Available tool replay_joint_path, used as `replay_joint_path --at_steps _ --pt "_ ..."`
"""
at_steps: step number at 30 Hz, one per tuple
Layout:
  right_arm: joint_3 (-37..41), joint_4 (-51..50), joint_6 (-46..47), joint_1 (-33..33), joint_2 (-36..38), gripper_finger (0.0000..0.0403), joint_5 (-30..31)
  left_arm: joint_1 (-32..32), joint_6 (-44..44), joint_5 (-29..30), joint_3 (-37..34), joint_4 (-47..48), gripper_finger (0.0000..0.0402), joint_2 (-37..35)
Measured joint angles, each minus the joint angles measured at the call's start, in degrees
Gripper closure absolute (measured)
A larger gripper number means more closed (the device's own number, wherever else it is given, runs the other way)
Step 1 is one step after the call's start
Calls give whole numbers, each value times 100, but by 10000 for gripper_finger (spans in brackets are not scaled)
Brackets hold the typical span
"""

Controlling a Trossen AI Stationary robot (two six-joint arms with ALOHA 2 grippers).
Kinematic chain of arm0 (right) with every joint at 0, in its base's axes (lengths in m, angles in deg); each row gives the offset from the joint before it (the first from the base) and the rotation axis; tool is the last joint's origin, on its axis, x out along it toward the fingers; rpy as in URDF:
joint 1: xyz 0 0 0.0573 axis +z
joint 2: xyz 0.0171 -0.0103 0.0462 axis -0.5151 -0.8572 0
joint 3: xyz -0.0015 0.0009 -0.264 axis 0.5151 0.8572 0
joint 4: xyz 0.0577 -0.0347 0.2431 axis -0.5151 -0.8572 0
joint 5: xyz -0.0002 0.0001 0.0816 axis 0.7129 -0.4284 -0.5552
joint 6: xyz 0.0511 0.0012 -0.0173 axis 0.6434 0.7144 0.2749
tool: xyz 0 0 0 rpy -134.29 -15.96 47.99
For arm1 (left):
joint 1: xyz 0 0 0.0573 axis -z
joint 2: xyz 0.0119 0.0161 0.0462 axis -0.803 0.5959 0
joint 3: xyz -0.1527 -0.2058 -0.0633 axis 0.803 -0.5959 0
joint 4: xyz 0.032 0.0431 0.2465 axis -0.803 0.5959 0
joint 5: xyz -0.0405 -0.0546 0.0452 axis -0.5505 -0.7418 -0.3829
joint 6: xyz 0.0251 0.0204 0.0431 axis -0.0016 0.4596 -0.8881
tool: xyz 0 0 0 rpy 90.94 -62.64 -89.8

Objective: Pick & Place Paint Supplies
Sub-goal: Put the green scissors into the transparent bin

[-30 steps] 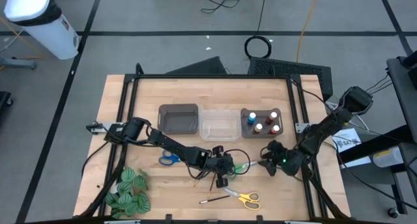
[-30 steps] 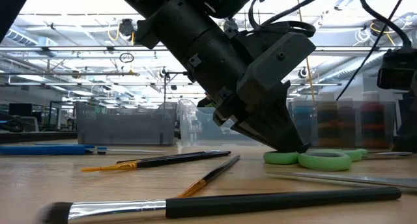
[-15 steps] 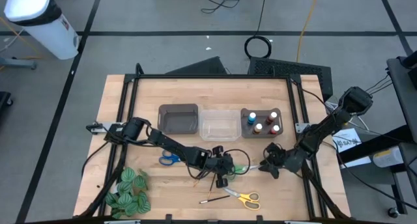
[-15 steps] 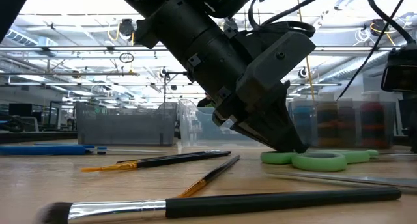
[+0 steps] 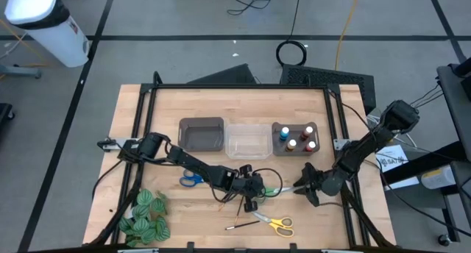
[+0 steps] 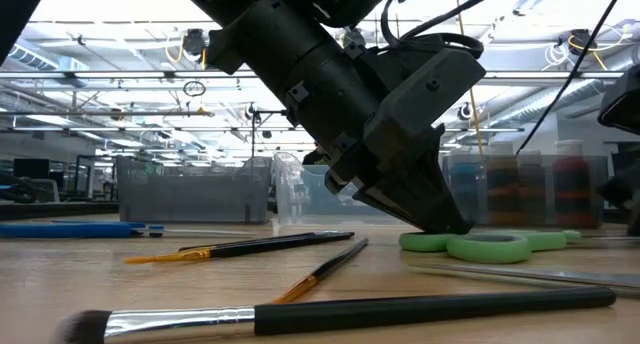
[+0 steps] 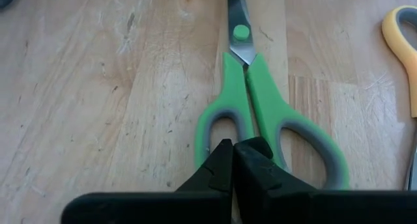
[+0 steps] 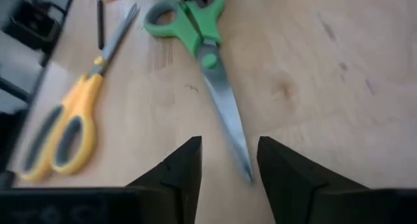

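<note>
The green scissors [image 7: 260,100] lie flat on the table, handles toward my left gripper, blades toward my right one. My left gripper [image 7: 232,147] is shut, with its tips down on the handles [image 5: 271,187]. My right gripper [image 8: 228,146] is open and low over the table. Its two fingers stand on either side of the blade tip [image 8: 246,172] without touching it. The yellow scissors [image 5: 278,223] and thin dark brushes [image 6: 262,246] lie near the near edge. The blue scissors [image 5: 191,180] lie left of my left arm. Small paint bottles [image 5: 296,139] stand in the right-hand bin. My left gripper rests its shut fingertips [image 7: 225,160] on the green scissors' handles, at the spot where the two loops meet [image 7: 242,129]. The fingers slant down from the table's left and lie along the scissors. The scissors stay flat on the wood [image 6: 480,246].
A grey bin [image 5: 201,133] and a clear bin [image 5: 248,140] sit in a row at the table's middle, beside the bin of bottles. A green striped leafy bunch [image 5: 143,216] lies at the near left corner. A large dark-handled brush [image 6: 350,312] lies closest to the near edge.
My right gripper has shifted a little toward the near edge and turned, so its open fingers now line up with the blade tip of the green scissors. My left gripper has kept still on the handles.
</note>
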Motion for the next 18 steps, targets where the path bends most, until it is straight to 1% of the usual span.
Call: replay_joint_path --at_steps 4,10,15,18 --pt "-241 14 -686 0 -485 266 85 0 2 10 -2 0 382 2" --pt "-630 57 -1271 -2 -1296 266 196 2 50 19 -2 0 396 2" --pt "-737 -188 -1261 -9 -1600 278 124 0 87 25 -2 4 381 2" --pt "-737 -449 -1144 -13 -1655 300 126 0 87 25 -2 4 390 2"
